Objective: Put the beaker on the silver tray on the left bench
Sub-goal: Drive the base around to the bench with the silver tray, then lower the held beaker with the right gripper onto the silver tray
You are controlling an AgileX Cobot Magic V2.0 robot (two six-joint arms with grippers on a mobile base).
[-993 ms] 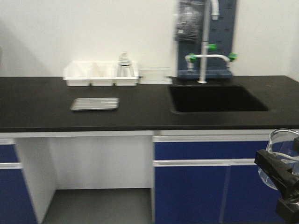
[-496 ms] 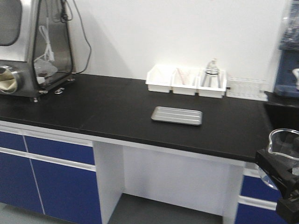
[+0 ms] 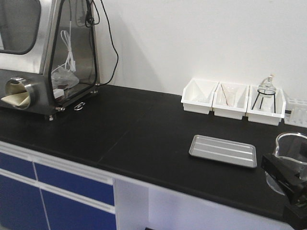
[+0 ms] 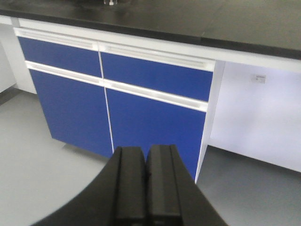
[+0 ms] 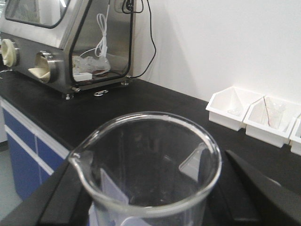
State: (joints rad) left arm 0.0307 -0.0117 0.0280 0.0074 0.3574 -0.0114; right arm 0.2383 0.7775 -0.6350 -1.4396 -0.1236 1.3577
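While the right gripper [image 3: 287, 179] grasps the beaker [image 3: 292, 143] in the air, near the silver tray [image 3: 223, 151] on the worktop [image 3: 120, 129], 2 steps seem left: lowering and releasing. The left gripper [image 4: 146, 183] is clenched, empty.

Bright, even light; slight softness

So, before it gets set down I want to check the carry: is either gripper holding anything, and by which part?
The right gripper holds the beaker by its side wall, below the rim. The left gripper is shut, holding nothing.
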